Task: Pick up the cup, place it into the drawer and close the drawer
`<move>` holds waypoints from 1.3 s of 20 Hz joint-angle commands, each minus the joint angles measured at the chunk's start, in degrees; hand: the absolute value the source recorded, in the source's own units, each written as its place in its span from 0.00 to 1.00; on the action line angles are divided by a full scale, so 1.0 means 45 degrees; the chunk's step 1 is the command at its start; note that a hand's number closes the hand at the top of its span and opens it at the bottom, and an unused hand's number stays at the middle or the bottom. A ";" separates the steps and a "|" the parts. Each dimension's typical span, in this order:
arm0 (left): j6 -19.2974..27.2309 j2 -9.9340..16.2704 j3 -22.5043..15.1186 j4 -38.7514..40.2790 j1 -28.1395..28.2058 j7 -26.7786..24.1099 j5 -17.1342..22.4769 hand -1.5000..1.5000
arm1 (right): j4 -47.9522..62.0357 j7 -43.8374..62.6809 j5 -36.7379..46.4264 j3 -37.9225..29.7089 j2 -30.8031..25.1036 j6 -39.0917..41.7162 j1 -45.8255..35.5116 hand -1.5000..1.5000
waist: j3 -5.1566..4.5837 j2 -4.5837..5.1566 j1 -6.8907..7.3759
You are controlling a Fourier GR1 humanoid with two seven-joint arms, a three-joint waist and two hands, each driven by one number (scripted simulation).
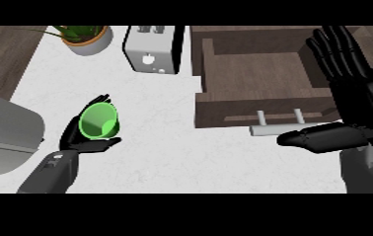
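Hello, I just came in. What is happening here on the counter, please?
The robot's left hand holds a green cup between its fingers and thumb, above the white counter. The wooden drawer stands open to the right and shows nothing inside. The right hand is open beside the drawer. The cup is not yet in the drawer.

White counter (160, 146) bearing potted plant (86, 36) and toaster (151, 49) at far edge, standing near each other.

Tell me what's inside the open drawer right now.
The drawer shows only its bare brown floor; nothing lies in the visible part. The right robot hand, open with fingers up, covers its right side, so that part can't be checked. The green cup sits in the left robot hand.
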 commanded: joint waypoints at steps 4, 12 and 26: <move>0.0287 -0.0304 -0.0097 -0.0879 0.0493 -0.2886 -0.0207 1.00 | -0.0448 0.0377 0.0170 0.0066 -0.0057 -0.0176 -0.0095 0.00 | -0.0013 -0.0026 0.0028; 0.3313 -0.0547 0.1383 -0.1281 -0.0197 -0.3308 0.0811 1.00 | 0.0700 -0.0445 0.0029 -0.0396 -0.0065 -0.0021 -0.0072 0.00 | 0.0022 -0.0001 0.0153; 0.2771 -0.2773 0.0465 -0.4163 -0.1269 -0.1644 0.1081 1.00 | 0.0312 0.0231 0.0187 -0.0616 -0.0409 -0.0184 -0.0226 0.00 | 0.0090 -0.0303 0.0667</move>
